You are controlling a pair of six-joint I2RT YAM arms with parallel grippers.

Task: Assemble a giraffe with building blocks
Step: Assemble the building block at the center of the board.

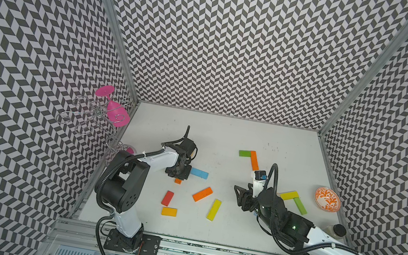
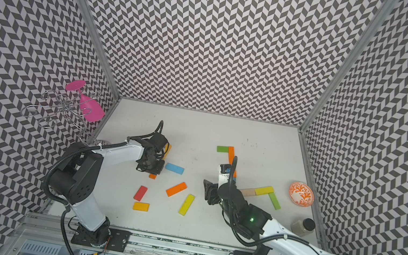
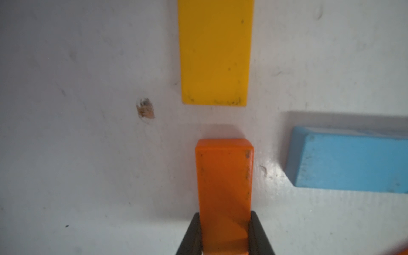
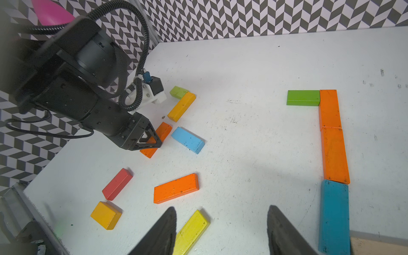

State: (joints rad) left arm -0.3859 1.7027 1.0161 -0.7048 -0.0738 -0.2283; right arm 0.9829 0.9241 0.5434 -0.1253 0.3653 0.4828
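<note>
Risks clipping blue block at frame right while lifting orange block clamped in left pincer, with right pincer agape.

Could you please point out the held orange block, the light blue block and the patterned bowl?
orange block (image 3: 224,187): left wrist view, upper face.
light blue block (image 1: 199,173): in a top view, top face.
patterned bowl (image 1: 321,197): in a top view, inner wall.

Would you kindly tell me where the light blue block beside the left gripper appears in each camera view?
Both top views: light blue block lies near the middle, beside the left gripper.
Left wrist: at the right edge, cut off by the frame.
Right wrist: left of centre.
Shared landmark: the orange block clamped in the left gripper, right next to it.
</note>
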